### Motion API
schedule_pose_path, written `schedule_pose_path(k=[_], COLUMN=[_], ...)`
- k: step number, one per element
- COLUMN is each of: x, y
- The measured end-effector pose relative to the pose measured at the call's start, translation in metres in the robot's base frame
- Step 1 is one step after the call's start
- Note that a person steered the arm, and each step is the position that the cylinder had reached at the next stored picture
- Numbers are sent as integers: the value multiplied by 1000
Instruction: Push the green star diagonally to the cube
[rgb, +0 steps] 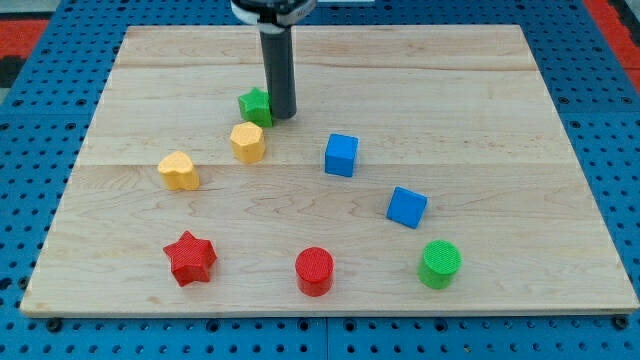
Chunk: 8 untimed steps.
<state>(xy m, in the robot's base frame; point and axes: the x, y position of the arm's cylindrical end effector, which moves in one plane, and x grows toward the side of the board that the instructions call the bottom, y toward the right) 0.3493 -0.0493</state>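
Observation:
The green star (255, 105) lies above the board's middle, slightly left. My tip (283, 116) stands right against the star's right side, touching or nearly touching it. Two blue cubes lie to the lower right: one (341, 155) near the board's centre, the other (407, 207) further right and lower. The star's right edge hides part of the rod.
A yellow hexagon (247, 142) sits just below the green star. A yellow heart (179, 171) lies to the left. A red star (190, 258), a red cylinder (314, 271) and a green cylinder (440, 264) lie along the bottom of the wooden board (500, 100).

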Motion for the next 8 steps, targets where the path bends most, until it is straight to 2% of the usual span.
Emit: schedule_pose_path(k=[1,2,3,4,5,6,7,8], x=[28,22,-31,-65,-45,7,28,23], y=[-39,-22,-13,-60,-130,-136,-123,-90])
